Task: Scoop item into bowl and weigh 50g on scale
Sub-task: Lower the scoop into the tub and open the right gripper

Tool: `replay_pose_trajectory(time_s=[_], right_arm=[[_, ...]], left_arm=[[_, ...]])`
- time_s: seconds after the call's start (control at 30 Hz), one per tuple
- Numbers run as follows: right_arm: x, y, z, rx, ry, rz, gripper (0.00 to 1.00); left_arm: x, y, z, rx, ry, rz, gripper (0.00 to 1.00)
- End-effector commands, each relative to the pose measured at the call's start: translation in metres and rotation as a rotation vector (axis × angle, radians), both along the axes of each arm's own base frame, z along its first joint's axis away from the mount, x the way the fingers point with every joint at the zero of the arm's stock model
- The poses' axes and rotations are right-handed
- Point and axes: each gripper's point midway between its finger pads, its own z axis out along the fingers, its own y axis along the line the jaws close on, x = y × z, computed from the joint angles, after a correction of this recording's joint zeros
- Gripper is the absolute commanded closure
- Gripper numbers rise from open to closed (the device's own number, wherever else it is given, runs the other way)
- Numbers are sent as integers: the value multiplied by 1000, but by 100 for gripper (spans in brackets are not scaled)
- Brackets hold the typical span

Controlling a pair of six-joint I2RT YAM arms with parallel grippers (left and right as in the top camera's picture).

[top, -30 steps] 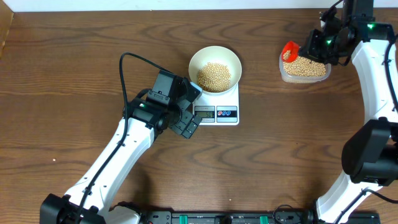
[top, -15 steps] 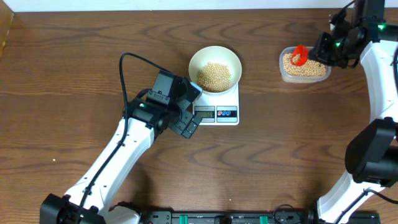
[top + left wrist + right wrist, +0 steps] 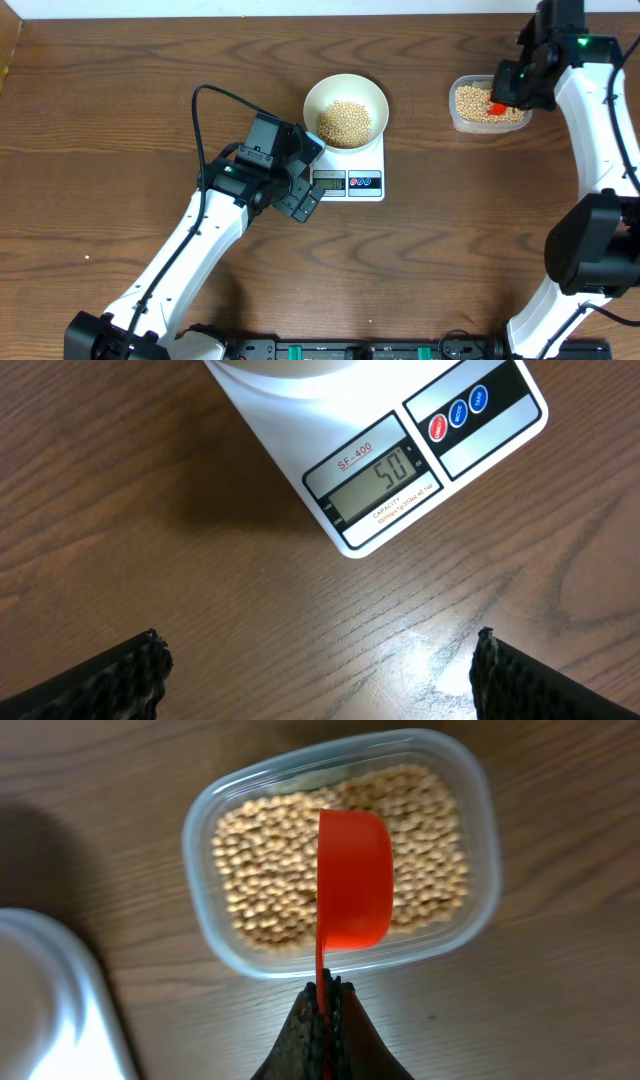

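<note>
Resting on the scale (image 3: pixel 364 192), the white bowl (image 3: pixel 345 78) covers the rear part of the platform and holds a heap of beans (image 3: pixel 344 122). The scale display (image 3: pixel 375 485), at the front edge next to the red and blue buttons (image 3: pixel 458 413), reads 50. The left gripper (image 3: pixel 320 680) hangs just beside the front left corner of the scale, its fingers (image 3: pixel 120 680) spread wide and holding nothing. Well to the right of the scale and slightly behind it stands a clear plastic tub (image 3: pixel 455 118) of more beans. Above this tub the right gripper (image 3: pixel 323 1010) is clamped on the thin handle of a red scoop (image 3: pixel 353 880). Whether the scoop cup touches the beans in the tub cannot be determined.
</note>
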Motion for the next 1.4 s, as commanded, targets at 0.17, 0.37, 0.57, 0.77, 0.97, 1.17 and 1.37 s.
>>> replay_pose_trajectory(time_s=[0.17, 0.37, 0.57, 0.77, 0.97, 1.17, 1.37], right_arm=[[1, -18, 20, -242, -41, -35, 98], [4, -18, 21, -267, -51, -19, 99], [4, -16, 19, -259, -47, -14, 99], [7, -2, 17, -168, -59, -6, 99], [6, -9, 12, 67, -66, -369, 99], [20, -9, 7, 238, -105, -383, 99], [25, -7, 4, 415, -115, -357, 99]], left_arm=[[-3, 0, -3, -3, 13, -12, 2], [-3, 0, -3, -3, 12, -12, 2], [-3, 0, -3, -3, 12, -12, 2], [-3, 0, -3, -3, 12, -12, 2], [-3, 0, -3, -3, 12, -12, 2], [-3, 0, -3, -3, 12, -12, 2], [-3, 0, -3, -3, 13, -12, 2]])
